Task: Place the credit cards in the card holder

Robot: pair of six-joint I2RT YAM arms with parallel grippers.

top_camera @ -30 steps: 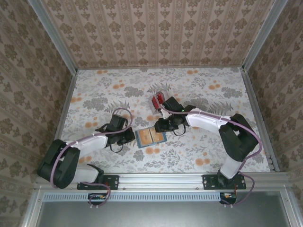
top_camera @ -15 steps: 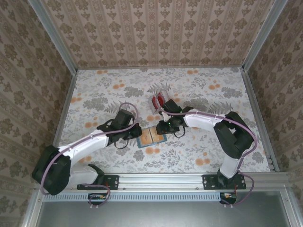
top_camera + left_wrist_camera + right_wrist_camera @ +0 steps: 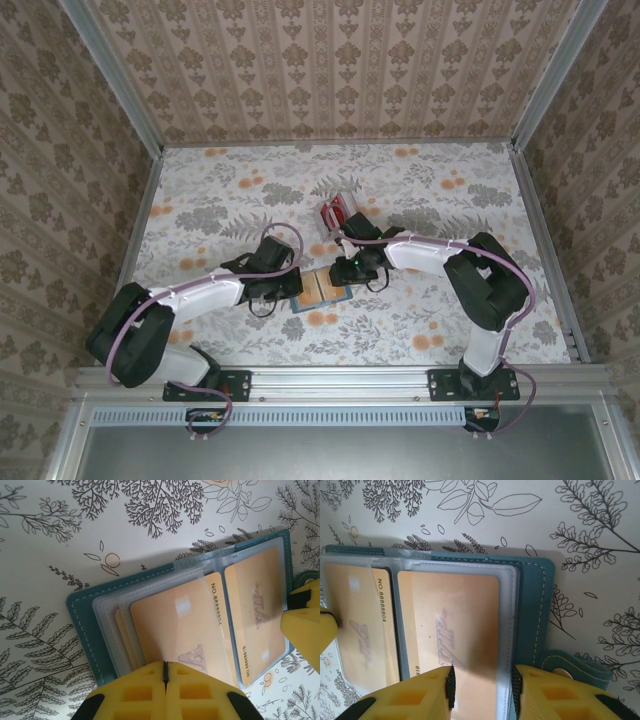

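Now that the left gripper [image 3: 165, 670], jaws pressed together, has come in onto the left edge of the one open card holder [image 3: 82, 615] at mid-table, you see both grippers on it, the right gripper [image 3: 482, 680] with jaws slightly apart, and one small stack of red credit cards [image 3: 336, 212] lying beyond, number unclear.

— What do you see below?
— Under my left claw [image 3: 165, 666], a tabletop [image 3: 450, 200] printed with grey leaves and orange blooms.
— And farther out?
— Beige patterned walls [image 3: 340, 70] ahead of it and on both sides, grey metal rails [image 3: 113, 75] at the corners, even light.
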